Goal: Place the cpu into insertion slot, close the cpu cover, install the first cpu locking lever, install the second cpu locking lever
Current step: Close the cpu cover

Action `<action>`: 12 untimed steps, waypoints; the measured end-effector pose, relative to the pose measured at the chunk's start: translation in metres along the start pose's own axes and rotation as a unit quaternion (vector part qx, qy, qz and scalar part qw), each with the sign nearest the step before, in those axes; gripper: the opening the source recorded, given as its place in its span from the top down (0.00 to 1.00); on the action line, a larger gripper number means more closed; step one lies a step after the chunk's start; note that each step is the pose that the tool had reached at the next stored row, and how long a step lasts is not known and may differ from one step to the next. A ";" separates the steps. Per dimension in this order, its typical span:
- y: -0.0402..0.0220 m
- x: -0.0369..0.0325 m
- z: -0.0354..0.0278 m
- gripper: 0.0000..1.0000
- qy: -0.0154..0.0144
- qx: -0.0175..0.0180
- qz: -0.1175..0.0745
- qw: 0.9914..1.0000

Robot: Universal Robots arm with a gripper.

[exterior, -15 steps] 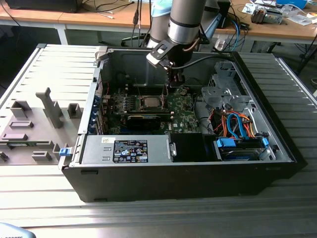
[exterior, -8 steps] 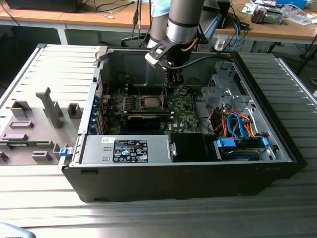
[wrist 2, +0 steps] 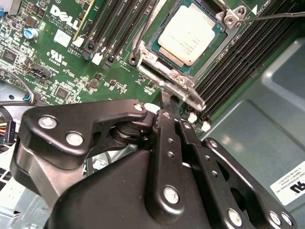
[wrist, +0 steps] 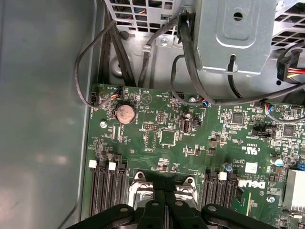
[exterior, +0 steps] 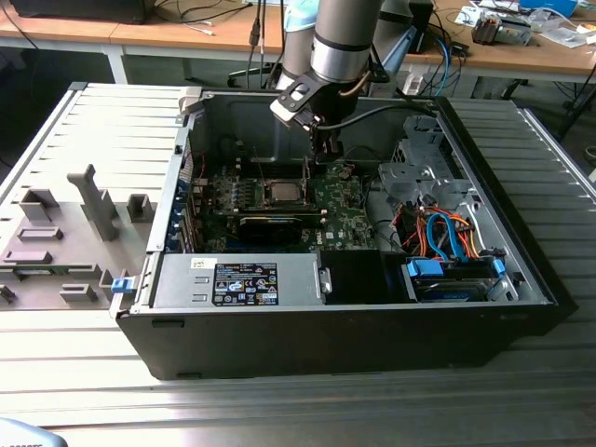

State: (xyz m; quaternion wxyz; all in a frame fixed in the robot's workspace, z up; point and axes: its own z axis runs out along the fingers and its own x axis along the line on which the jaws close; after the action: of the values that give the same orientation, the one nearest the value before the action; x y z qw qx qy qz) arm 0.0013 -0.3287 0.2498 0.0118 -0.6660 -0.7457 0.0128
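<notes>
The cpu [wrist 2: 190, 31], a dull silver square, lies flat in the insertion slot [wrist 2: 202, 62] on the green board; in the exterior view the cpu [exterior: 282, 193] sits mid-board inside the case. The silver cpu cover [wrist 2: 143, 59] stands raised open at the socket's edge. A thin wire locking lever [wrist 2: 271, 16] sticks out from one socket corner. My gripper [wrist 2: 167, 98] is shut with nothing between the fingers, its tips at the socket's hinge edge. In the first wrist view the gripper [wrist: 165, 195] points at that same edge. In the exterior view the gripper [exterior: 326, 149] hangs just behind the socket.
Black memory slots [wrist 2: 109, 33] flank the socket on both sides. A grey drive cage [exterior: 419, 172] and bundled cables [exterior: 438, 233] stand on the exterior view's right. A silver power supply [exterior: 242, 284] fills the case's front left. Case walls [exterior: 186, 177] close in around the board.
</notes>
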 end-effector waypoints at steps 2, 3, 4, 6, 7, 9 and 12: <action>-0.0007 0.0001 0.0000 0.89 0.000 0.000 0.000 1.000; -0.0009 0.0001 0.0000 0.89 0.000 0.000 0.000 1.000; -0.0013 0.0001 0.0000 0.89 0.000 0.000 0.000 1.000; -0.0017 0.0002 0.0000 0.89 0.000 0.000 0.000 1.000; -0.0021 0.0002 0.0001 0.89 0.000 0.000 0.000 1.000; -0.0028 0.0003 0.0001 0.89 0.000 0.000 0.000 1.000; -0.0044 0.0005 0.0004 0.89 0.000 0.000 0.000 1.000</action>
State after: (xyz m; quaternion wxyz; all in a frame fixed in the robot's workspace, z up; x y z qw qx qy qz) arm -0.0032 -0.3287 0.2495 0.0118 -0.6660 -0.7457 0.0129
